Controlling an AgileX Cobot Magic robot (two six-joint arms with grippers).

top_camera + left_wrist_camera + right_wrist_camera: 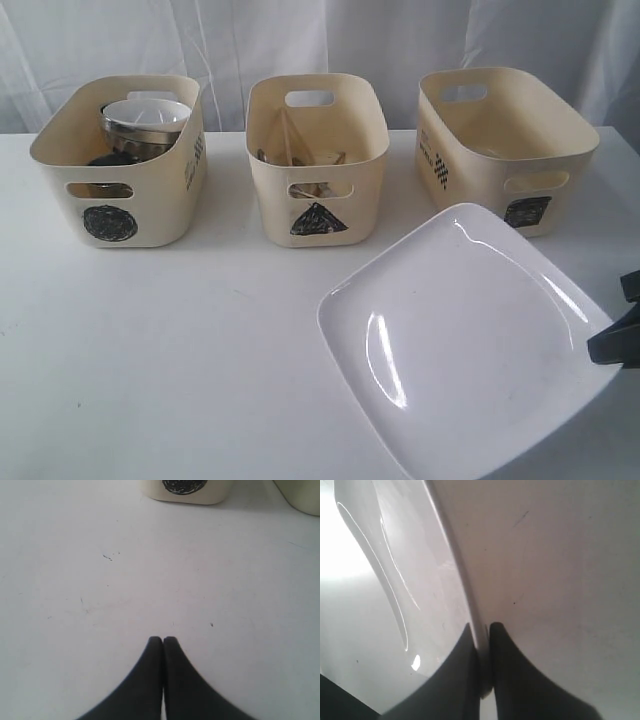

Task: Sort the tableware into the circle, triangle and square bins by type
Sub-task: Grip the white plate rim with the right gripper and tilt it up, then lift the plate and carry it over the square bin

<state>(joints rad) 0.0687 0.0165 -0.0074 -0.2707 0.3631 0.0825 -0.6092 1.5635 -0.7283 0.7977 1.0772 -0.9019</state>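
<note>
The large white rounded-square plate (460,340) is at the front right, and its far corner overlaps the front of the square bin (505,140). My right gripper (612,340) is shut on the plate's right rim. In the right wrist view the rim runs between the two black fingers of the right gripper (481,627), with the glossy plate (395,580) face on one side. The circle tub (120,165) holds a steel bowl (145,120). Cutlery (300,155) lies in the triangle tub (318,160). My left gripper (163,640) is shut and empty over bare table, outside the exterior view.
The three tubs stand in a row along the back of the white table (180,350). A white curtain hangs behind them. In the left wrist view the circle tub (200,495) is ahead of the fingers, and a second tub's corner (305,495) shows beside it.
</note>
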